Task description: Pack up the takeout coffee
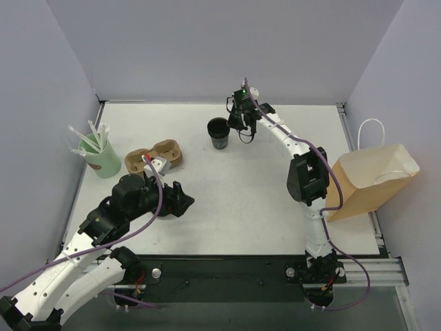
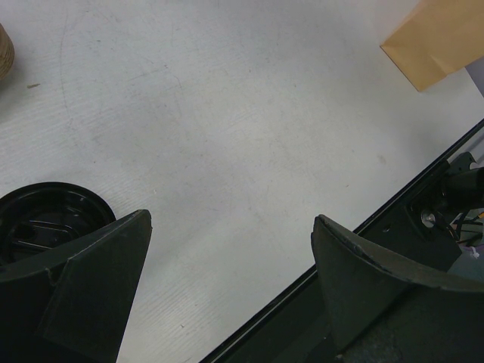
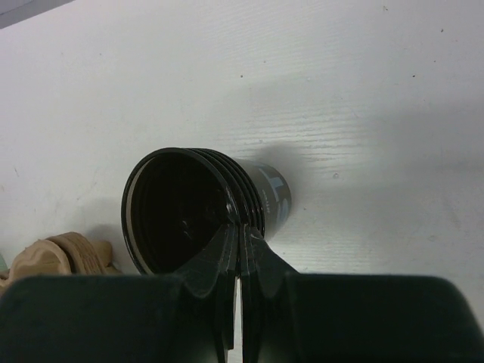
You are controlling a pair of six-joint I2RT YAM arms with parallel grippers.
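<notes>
No lidded black cup shows in any view. A black stack of nested open cups (image 1: 218, 132) with several ribbed rims stands at the far middle of the table. In the right wrist view the stack's rims lie between my fingertips. My right gripper (image 1: 246, 134) (image 3: 240, 227) is shut, with only a thin slit between the fingers and the rims pinched in it, at the right side of the stack. My left gripper (image 1: 183, 200) (image 2: 231, 219) is open and empty, well above the table near its front. The brown paper bag (image 1: 372, 181) (image 2: 439, 38) lies at the table's right edge.
A brown pulp cup carrier (image 1: 155, 157) (image 3: 53, 257) sits at the left, with a mint-green cup of white straws (image 1: 100, 157) beside it. A round black lid-like disc (image 2: 45, 219) lies partly behind my left finger. The table's black front edge (image 2: 363, 227) runs under my left gripper.
</notes>
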